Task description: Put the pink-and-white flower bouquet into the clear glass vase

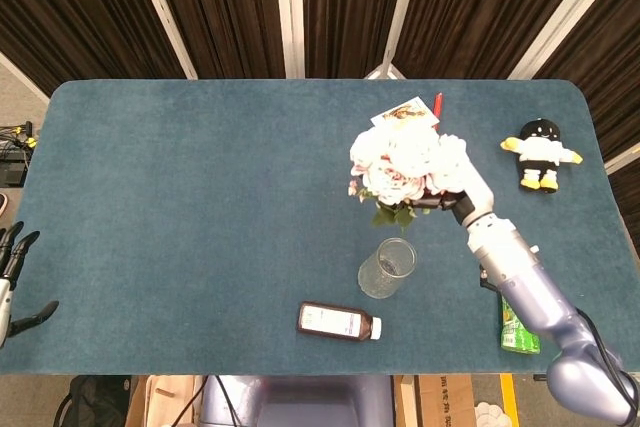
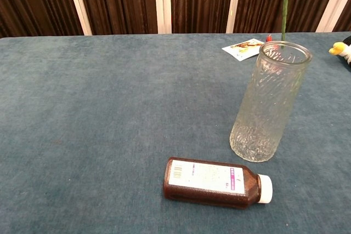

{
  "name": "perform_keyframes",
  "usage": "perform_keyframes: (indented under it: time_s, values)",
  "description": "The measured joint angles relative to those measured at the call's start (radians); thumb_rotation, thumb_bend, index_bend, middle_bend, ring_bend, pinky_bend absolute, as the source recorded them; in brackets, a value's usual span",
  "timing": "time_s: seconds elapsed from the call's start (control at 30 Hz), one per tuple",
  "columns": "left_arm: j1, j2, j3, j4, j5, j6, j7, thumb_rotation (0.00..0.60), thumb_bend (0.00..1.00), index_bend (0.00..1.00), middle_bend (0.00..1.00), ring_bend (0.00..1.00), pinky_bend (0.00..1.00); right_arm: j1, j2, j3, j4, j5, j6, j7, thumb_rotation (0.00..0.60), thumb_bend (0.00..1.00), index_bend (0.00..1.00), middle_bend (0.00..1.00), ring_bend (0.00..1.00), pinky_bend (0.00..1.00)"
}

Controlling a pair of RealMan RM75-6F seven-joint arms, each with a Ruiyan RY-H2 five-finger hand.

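Observation:
My right hand [image 1: 456,179] holds the pink-and-white flower bouquet [image 1: 392,165] up in the air, blooms toward the camera, above and slightly behind the clear glass vase [image 1: 386,268]. In the chest view only the green stem [image 2: 284,4] shows, hanging upright with its lower end just behind the rim of the vase [image 2: 269,102]; the blooms and the hand are out of frame there. The vase stands upright and empty. My left hand [image 1: 12,280] hangs at the table's left edge with its fingers spread, holding nothing.
A brown medicine bottle [image 1: 338,322] lies on its side in front of the vase. A card [image 1: 404,114] and a red pen [image 1: 437,104] lie behind the bouquet. A penguin toy [image 1: 541,153] sits at the far right, and a green packet [image 1: 519,324] near the front right edge.

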Motion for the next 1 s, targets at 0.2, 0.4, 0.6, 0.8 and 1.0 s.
perform_keyframes:
  time_s: [0.2, 0.4, 0.6, 0.8, 1.0]
  values:
    - [-0.001, -0.003, -0.005, 0.006, 0.007, 0.014, -0.004, 0.6, 0.17, 0.12, 0.0, 0.0, 0.13, 0.047, 0.037, 0.024, -0.015, 0.101, 0.041, -0.028, 0.6, 0.46, 0.69, 0.47, 0.52, 0.17]
    - [-0.001, -0.024, -0.016, 0.032, 0.04, 0.058, -0.027, 0.6, 0.17, 0.12, 0.0, 0.0, 0.12, 0.062, 0.075, 0.042, -0.075, 0.174, 0.066, -0.035, 0.6, 0.47, 0.7, 0.47, 0.52, 0.17]
    - [0.006, -0.039, -0.022, 0.059, 0.063, 0.096, -0.05, 0.6, 0.17, 0.12, 0.0, 0.0, 0.12, 0.07, 0.12, 0.05, -0.151, 0.241, 0.087, -0.046, 0.6, 0.47, 0.7, 0.47, 0.52, 0.17]
    - [0.013, -0.036, -0.028, 0.058, 0.06, 0.115, -0.074, 0.6, 0.17, 0.12, 0.0, 0.0, 0.12, 0.07, 0.154, 0.049, -0.236, 0.259, 0.123, -0.069, 0.6, 0.47, 0.7, 0.47, 0.52, 0.17]
    - [0.015, -0.03, -0.028, 0.058, 0.06, 0.121, -0.09, 0.6, 0.17, 0.12, 0.0, 0.0, 0.12, 0.078, 0.139, 0.007, -0.243, 0.259, 0.148, -0.093, 0.6, 0.47, 0.7, 0.47, 0.52, 0.17]
